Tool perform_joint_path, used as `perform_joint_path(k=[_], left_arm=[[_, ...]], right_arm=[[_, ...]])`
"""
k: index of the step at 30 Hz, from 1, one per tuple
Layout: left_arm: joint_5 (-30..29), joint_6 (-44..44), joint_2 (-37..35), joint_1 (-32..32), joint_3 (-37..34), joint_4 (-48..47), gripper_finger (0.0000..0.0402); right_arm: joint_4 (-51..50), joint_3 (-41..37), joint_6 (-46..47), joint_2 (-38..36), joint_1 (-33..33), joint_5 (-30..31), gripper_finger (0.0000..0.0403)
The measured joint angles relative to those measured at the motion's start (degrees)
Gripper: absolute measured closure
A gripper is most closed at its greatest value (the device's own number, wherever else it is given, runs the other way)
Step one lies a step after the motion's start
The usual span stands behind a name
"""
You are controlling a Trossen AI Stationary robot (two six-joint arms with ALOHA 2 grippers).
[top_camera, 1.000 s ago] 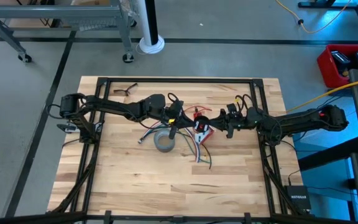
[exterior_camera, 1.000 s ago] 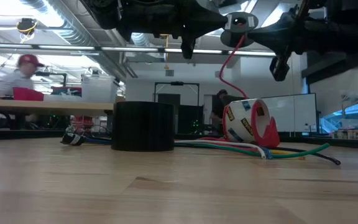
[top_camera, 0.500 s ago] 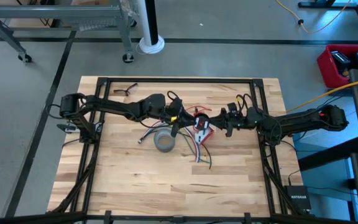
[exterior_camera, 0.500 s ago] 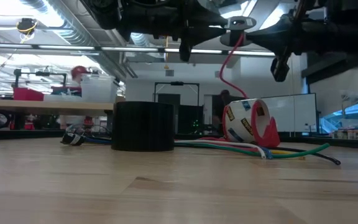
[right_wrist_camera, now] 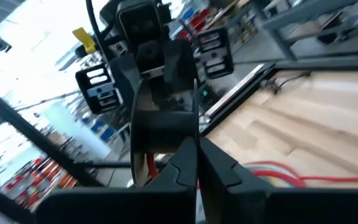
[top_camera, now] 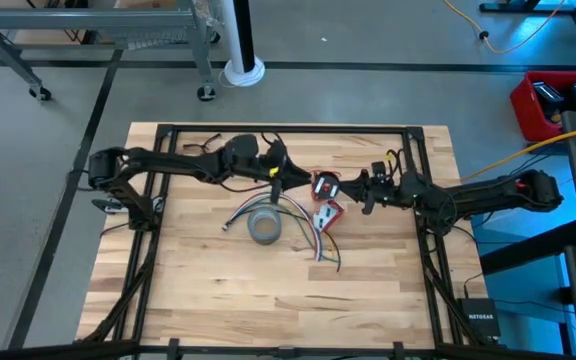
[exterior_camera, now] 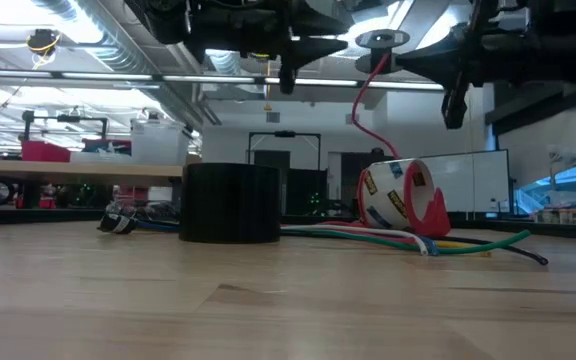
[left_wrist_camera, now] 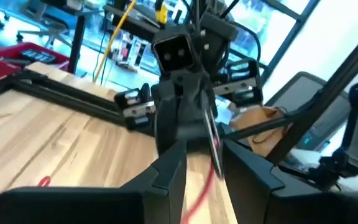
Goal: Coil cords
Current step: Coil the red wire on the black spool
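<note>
Left gripper (top_camera: pixel 276 180), frame centre-left: fingers parted, holding nothing. Red wire (exterior_camera: pixel 360 108) hangs centre, limp and light, trailing toward the loose cords (top_camera: pixel 313 238) on the worktop (top_camera: pixel 218 290); best taken near its free end. Right gripper (top_camera: pixel 346 187): fingers clamped on a thin black spool (right_wrist_camera: pixel 160 124).

Looking straight down from overhead: whole wooden table (top_camera: pixel 268 290) mid-frame, both arms reaching in from left and right. Set at tabletop height, facing level across the boards into the room; grey tape roll (exterior_camera: pixel 230 203) close at centre-left, also at frame centre from above (top_camera: pixel 265 228). Mounted on each wrist, facing the opposite arm at close range, table slanting behind.
</note>
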Motion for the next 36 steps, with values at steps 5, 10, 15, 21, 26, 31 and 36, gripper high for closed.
perform_joint_path(k=[5,10,15,21,26,31,36], left_arm=[[2.23,-0.23,-2.37,1.17,0.00,-11.03,0.0305],[1.60,-0.08,-1.61,-0.15,0.00,-16.69,0.0304],[-5.65,7.54,0.71,-2.80,-0.02,-12.95,0.0304],[-28.50,17.71,4.68,-6.76,-0.02,-4.86,0.0304],[-40.71,20.92,7.28,-8.71,-0.02,0.20,0.0304],[-40.64,18.98,11.10,-9.39,-0.02,10.82,0.0304],[-40.47,14.97,14.69,-9.71,0.00,17.94,0.0304]], right_arm=[[-0.02,0.02,-1.11,-2.32,0.00,5.46,0.0401],[0.91,0.04,-2.35,-4.34,0.00,10.25,0.0401],[0.97,1.67,-2.30,-5.33,0.00,11.41,0.0401],[0.90,4.74,-2.34,-5.33,0.00,10.92,0.0401],[0.86,6.22,-2.34,-5.33,0.00,10.80,0.0400],[0.76,7.17,-2.59,-5.31,0.00,10.75,0.0401],[0.36,7.34,-2.59,-5.31,0.00,10.71,0.0400]])
